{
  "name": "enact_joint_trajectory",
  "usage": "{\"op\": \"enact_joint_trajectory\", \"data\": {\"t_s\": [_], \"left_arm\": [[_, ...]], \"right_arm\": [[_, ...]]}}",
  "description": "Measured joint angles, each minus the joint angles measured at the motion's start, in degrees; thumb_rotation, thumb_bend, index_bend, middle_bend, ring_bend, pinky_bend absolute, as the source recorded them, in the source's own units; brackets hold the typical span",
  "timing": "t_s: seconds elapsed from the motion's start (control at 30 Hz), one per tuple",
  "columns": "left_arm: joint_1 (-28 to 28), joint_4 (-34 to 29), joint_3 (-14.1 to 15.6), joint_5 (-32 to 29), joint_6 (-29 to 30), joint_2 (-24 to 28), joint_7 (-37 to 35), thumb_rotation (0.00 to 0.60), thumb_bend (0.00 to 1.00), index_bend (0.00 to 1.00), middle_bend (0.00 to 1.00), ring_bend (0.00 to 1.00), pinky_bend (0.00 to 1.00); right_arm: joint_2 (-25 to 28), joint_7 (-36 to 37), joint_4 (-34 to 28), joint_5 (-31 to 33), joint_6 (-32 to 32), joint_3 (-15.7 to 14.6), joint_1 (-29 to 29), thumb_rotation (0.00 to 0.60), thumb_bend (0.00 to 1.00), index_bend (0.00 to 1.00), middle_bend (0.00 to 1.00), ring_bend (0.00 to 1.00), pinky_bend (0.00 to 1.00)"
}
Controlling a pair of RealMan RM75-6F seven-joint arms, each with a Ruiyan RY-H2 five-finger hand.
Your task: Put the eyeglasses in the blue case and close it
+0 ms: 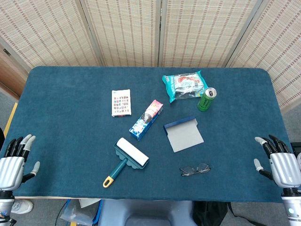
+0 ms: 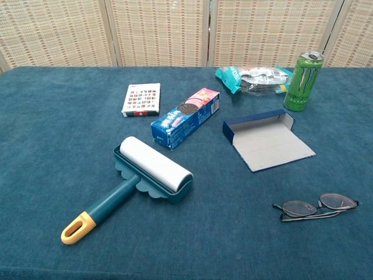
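The folded eyeglasses (image 1: 194, 169) (image 2: 315, 206) lie near the table's front edge, right of centre. Just behind them the blue case (image 1: 183, 133) (image 2: 267, 139) lies open, its grey flap spread flat toward the front. My left hand (image 1: 15, 161) hovers off the front left corner of the table, fingers apart and holding nothing. My right hand (image 1: 277, 163) hovers off the front right edge, also with fingers spread and nothing in it. Neither hand shows in the chest view.
A lint roller (image 1: 128, 157) (image 2: 138, 178) lies front centre-left. A cookie box (image 1: 146, 119) (image 2: 186, 117), a card pack (image 1: 121, 102) (image 2: 141, 99), a snack bag (image 1: 185, 85) (image 2: 252, 77) and a green can (image 1: 206, 99) (image 2: 303, 72) sit farther back on the blue table (image 1: 70, 127).
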Motion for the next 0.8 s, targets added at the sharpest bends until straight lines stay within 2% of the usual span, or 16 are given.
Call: {"op": "enact_joint_trajectory", "data": {"t_s": [0.37,0.5,0.8], "left_arm": [[-0.23,0.03,0.1,0.21,-0.23,-0.31,0.64,0.6,0.38,0.0,0.0,0.0,0.0],[-0.11,-0.06,0.18,0.26,-0.06,-0.28,0.65,0.6,0.38,0.0,0.0,0.0,0.0],[0.22,-0.4,0.46,0.71,0.45,-0.11,0.31,0.6,0.38,0.0,0.0,0.0,0.0]], "right_arm": [[0.39,-0.02,-1.01,-2.03,0.76,-0.47,-0.05,0.6,0.36,0.17,0.22,0.1,0.16],[0.51,-0.34,-1.51,-2.81,0.76,-0.81,0.07,0.6,0.36,0.17,0.23,0.14,0.18],[0.27,-2.47,-3.16,-6.0,-4.21,-2.56,2.73,0.6,0.36,0.25,0.24,0.15,0.19]]}}
